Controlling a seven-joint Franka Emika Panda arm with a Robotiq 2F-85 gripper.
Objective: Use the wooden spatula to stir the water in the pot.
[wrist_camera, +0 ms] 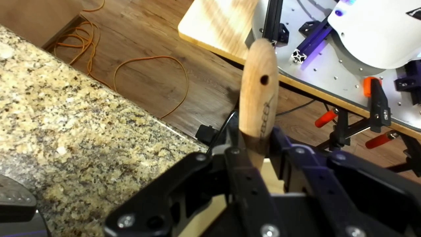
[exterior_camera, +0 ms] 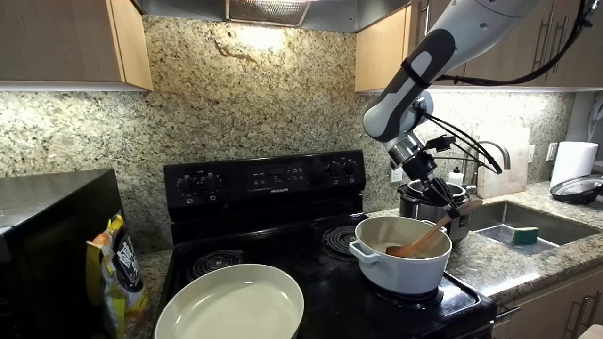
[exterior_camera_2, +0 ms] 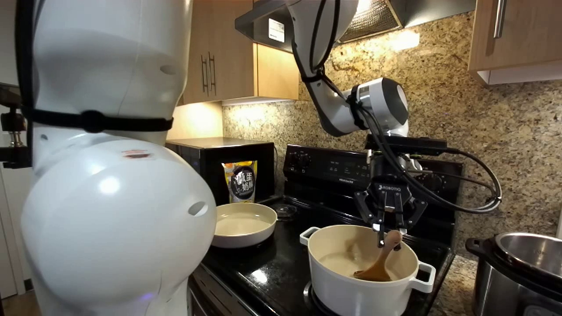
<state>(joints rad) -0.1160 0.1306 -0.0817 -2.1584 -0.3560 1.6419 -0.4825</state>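
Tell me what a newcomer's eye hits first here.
Probably the robot arm, angled down from the upper right in an exterior view, its hand gripping a wooden spatula that slants into the white pot. Next, likely the large cream pan, left of the pot on the black stove. In the wrist view, the spatula's pale handle stands out near the middle.

Shiny Spots, Purple Light

Light from under the hood (exterior_camera: 268,10) and cupboards (exterior_camera: 61,42) makes the stone wall (exterior_camera: 254,108) glow. In an exterior view, bright spots shine on the arm (exterior_camera_2: 118,210) and stove (exterior_camera_2: 272,265), and a shadow lies inside the pot (exterior_camera_2: 347,294). The wrist view shows purple light on the metal plate (wrist_camera: 348,82).
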